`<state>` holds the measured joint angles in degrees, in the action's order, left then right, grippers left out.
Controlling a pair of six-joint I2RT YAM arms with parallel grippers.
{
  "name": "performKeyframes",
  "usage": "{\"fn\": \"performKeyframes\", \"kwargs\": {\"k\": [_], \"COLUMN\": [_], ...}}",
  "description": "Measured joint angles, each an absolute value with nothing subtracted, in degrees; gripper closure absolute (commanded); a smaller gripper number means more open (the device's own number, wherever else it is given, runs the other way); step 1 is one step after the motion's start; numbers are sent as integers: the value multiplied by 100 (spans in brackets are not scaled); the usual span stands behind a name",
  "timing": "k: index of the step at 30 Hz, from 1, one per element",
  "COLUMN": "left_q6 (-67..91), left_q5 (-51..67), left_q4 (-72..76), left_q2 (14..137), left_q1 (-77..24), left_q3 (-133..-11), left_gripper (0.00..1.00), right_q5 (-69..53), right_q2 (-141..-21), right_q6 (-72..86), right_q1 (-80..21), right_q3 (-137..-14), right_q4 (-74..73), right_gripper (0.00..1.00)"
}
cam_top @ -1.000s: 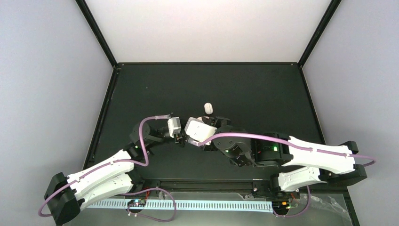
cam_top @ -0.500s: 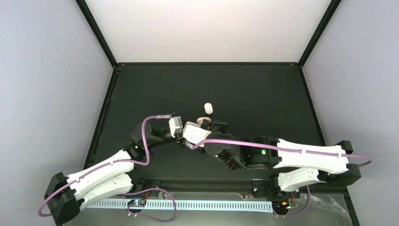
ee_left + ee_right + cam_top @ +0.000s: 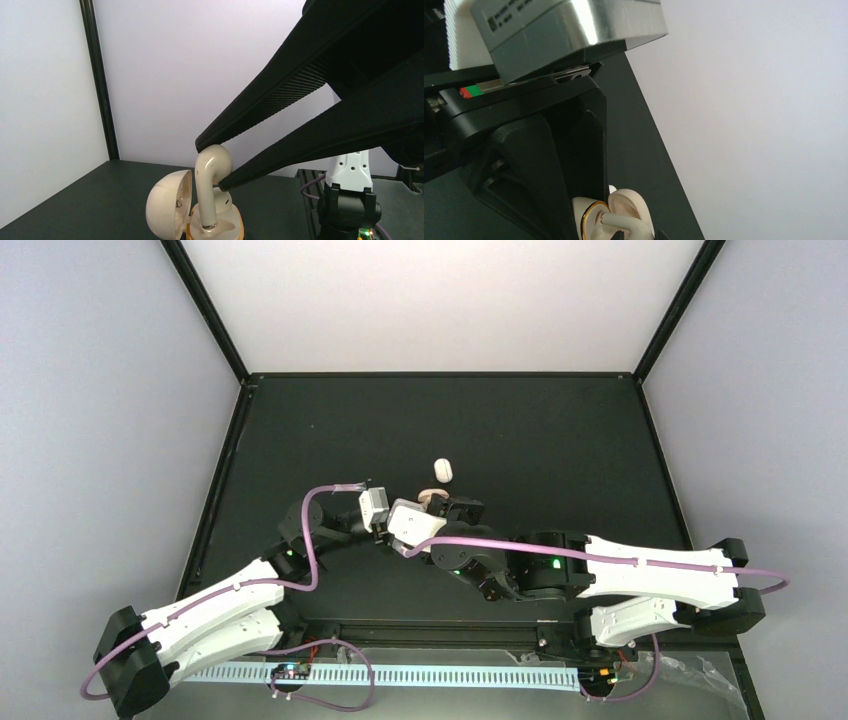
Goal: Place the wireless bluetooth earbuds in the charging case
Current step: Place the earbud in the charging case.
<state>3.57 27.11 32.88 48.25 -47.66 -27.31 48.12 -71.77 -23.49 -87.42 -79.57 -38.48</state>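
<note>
The charging case (image 3: 214,224) is cream-white with a gold rim, and its hinged lid (image 3: 167,210) stands open. It sits at the bottom of the left wrist view, and my right gripper is at its body. One earbud (image 3: 226,200) is seated in the case. My left gripper is shut on the head of the other earbud (image 3: 209,190), upright, its stem tip in the case's socket. In the right wrist view this earbud (image 3: 624,224) lies in the case (image 3: 591,220). From above, a peach-tan bit of the case (image 3: 432,497) shows between the two grippers.
A small white pill-shaped object (image 3: 443,470) lies on the black table (image 3: 540,440) just beyond the grippers, and it also peeks out behind the case in the right wrist view (image 3: 612,189). Black frame posts and pale walls surround the table.
Over the last second my right gripper moved left and closed in on the left gripper, uncovering the peach-tan case. In the last half second almost nothing moved.
</note>
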Motion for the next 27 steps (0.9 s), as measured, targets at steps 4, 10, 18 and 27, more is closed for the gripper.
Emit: {"fn": "performKeyframes", "kwargs": {"k": [4,10,18,27], "left_q6": [362,362,364,366], "left_q5": [2694,2657,2633,2604], "left_q4": [3288,3284,3277,3251], "left_q2": [4790,4788,4788,4788], "left_q1": [-4768,-4772,-4777,-4788], "left_q3": [-2733,-2749,-2768,-2770], "left_gripper": [98,99,98,98], "right_q5": [4810,4807,4805,4805], "right_q2": [-7188,-7201,-7207,-7262], "right_q6": [-2333,-2314,-2263,-2217], "right_q1": [-8742,-8742,-8742,-8742], "right_q3": [-7957,-7957,-7957,-7970], "right_q4": [-3850,-3850,-3850,-3846], "right_gripper": [87,87,87,87]}}
